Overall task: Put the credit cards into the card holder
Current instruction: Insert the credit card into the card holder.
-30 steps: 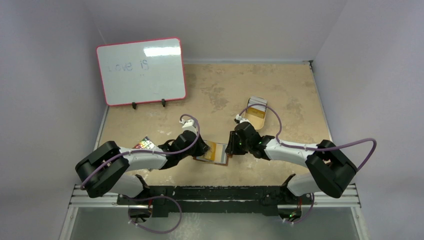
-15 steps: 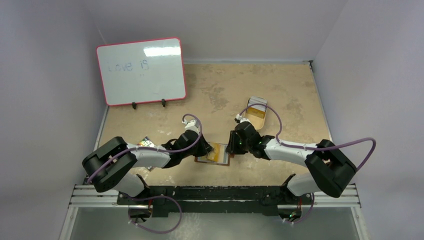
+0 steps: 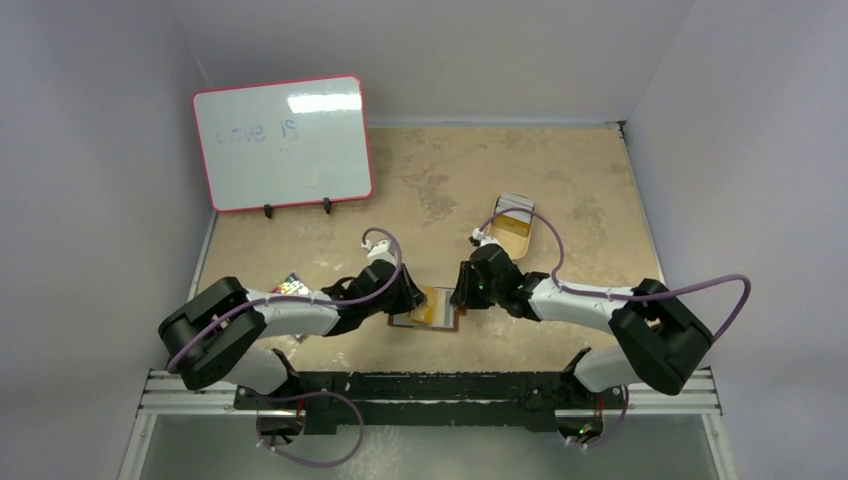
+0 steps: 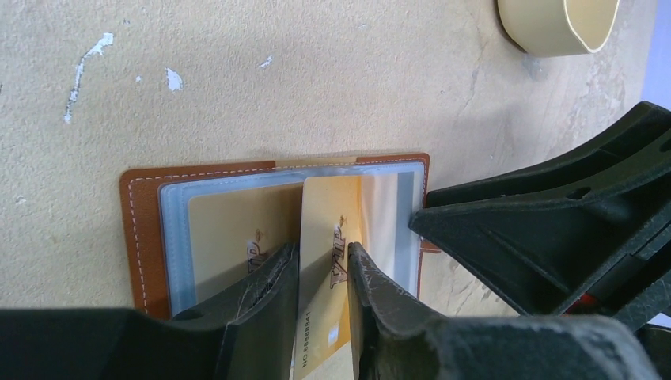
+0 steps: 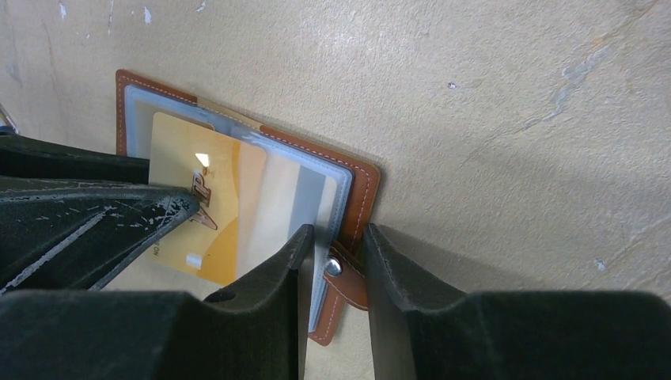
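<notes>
Credit card (image 4: 331, 237), gold: between parted left jaws, tip over open card holder (image 4: 141, 229).
Holder flat on worktop (image 4: 316, 87); right jaws narrow, clamping its snap-tab edge, opposite the left.

Tally of what is seen at the single tabletop (image 3: 560, 180), kind by kind
One card holder (image 4: 141, 229) is counted, and one snap button (image 5: 333, 267) is seen on it; three gold cards are made out, namely one gold card between the parted left jaws, one sleeved gold card and one gold card in the tan tin, while any further cards behind the clear sleeves cannot be told; one tan tin (image 3: 518, 228), one whiteboard (image 3: 282, 140) and one small multicoloured item (image 3: 290, 288) are noted; two arms are counted, the left arm (image 3: 290, 315) and the right arm (image 3: 580, 298), each fitted with one tool, the left tool (image 4: 323, 253) and the right tool (image 5: 338, 235)
</notes>
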Controlling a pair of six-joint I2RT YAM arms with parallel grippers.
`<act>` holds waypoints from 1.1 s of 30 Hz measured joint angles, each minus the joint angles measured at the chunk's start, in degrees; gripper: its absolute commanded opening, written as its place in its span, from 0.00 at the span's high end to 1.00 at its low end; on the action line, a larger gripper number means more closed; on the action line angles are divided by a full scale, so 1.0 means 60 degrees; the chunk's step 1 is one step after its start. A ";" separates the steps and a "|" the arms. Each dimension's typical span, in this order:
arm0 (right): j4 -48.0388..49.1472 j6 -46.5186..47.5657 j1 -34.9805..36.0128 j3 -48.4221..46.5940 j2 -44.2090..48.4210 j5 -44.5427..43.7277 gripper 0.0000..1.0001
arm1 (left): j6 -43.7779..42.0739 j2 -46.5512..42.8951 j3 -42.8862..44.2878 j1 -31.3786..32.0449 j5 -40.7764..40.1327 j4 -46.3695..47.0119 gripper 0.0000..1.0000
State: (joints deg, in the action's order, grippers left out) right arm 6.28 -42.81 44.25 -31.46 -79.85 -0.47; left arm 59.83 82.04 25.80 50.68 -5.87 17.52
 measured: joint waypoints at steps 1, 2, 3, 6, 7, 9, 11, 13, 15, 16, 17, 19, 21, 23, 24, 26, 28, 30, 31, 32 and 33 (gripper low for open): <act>-0.0007 -0.0011 0.0000 0.0000 0.0000 0.0011 0.67 | 0.0000 -0.0011 0.0055 0.0007 -0.0066 -0.0117 0.71; -0.0015 -0.0018 0.0000 -0.0004 0.0000 0.0025 0.66 | 0.0000 -0.0015 0.0095 0.0022 -0.0109 -0.0215 0.71; -0.0026 -0.0033 0.0000 -0.0004 0.0004 0.0029 0.65 | 0.0004 -0.0018 0.0135 0.0026 -0.0149 -0.0302 0.71; -0.0215 -0.0084 0.0000 -0.0004 0.0138 0.0051 0.62 | 0.0007 -0.0066 0.0222 0.0080 -0.0317 -0.0554 0.68; -0.0361 -0.0102 0.0000 0.0000 0.0259 0.0062 0.61 | 0.0000 -0.0091 0.0255 0.0091 -0.0382 -0.0652 0.68; -0.0492 -0.0120 0.0000 -0.0004 0.0401 0.0062 0.61 | 0.0000 -0.0142 0.0350 0.0135 -0.0521 -0.0896 0.67; -0.0623 -0.0135 0.0000 -0.0004 0.0546 0.0069 0.60 | -0.0011 -0.0211 0.0419 0.0153 -0.0652 -0.1147 0.66; -0.0696 -0.0160 0.0000 -0.0004 0.0612 0.0080 0.60 | -0.0062 -0.0302 0.0474 0.0171 -0.0812 -0.1402 0.65; -0.0765 -0.0189 0.0000 -0.0004 0.0667 0.0113 0.60 | -0.0080 -0.0386 0.0510 0.0197 -0.0947 -0.1639 0.65; -0.0798 -0.0197 0.0000 0.0000 0.0699 0.0149 0.60 | -0.0080 -0.0412 0.0525 0.0204 -0.1005 -0.1727 0.65; -0.0816 -0.0200 0.0000 -0.0004 0.0718 0.0175 0.61 | -0.0084 -0.0430 0.0535 0.0204 -0.1045 -0.1781 0.65; -0.0841 -0.0219 0.0000 0.0000 0.0739 0.0233 0.62 | -0.0091 -0.0444 0.0565 0.0215 -0.1104 -0.1891 0.67; -0.0856 -0.0233 0.0000 0.0000 0.0739 0.0273 0.63 | -0.0098 -0.0444 0.0605 0.0248 -0.1158 -0.1985 0.69; -0.0852 -0.0273 0.0018 0.0000 0.0739 0.0324 0.65 | -0.0113 -0.0444 0.0656 0.0277 -0.1242 -0.2142 0.69; -0.0841 -0.0306 0.0029 0.0007 0.0736 0.0357 0.65 | -0.0113 -0.0444 0.0685 0.0306 -0.1293 -0.2215 0.69; -0.0787 -0.0372 0.0066 0.0040 0.0714 0.0430 0.66 | -0.0135 -0.0433 0.0769 0.0368 -0.1384 -0.2386 0.71; -0.0648 -0.0433 0.0113 0.0135 0.0663 0.0506 0.66 | -0.0131 -0.0423 0.0805 0.0419 -0.1475 -0.2463 0.77; -0.0492 -0.0488 0.0146 0.0248 0.0586 0.0550 0.67 | -0.0076 -0.0404 0.0809 0.0492 -0.1617 -0.2506 0.83; -0.0415 -0.0521 0.0168 0.0284 0.0535 0.0583 0.67 | -0.0047 -0.0386 0.0809 0.0521 -0.1657 -0.2488 0.87; -0.0321 -0.0557 0.0189 0.0331 0.0466 0.0627 0.67 | -0.0025 -0.0361 0.0809 0.0565 -0.1705 -0.2448 0.90; -0.0222 -0.0616 0.0189 0.0353 0.0423 0.0688 0.68 | 0.0025 -0.0328 0.0809 0.0590 -0.1763 -0.2386 0.92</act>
State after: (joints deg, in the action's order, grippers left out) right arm 4.95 -46.50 45.39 -29.34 -77.32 3.66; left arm 59.99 80.07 30.65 54.22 -16.45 3.20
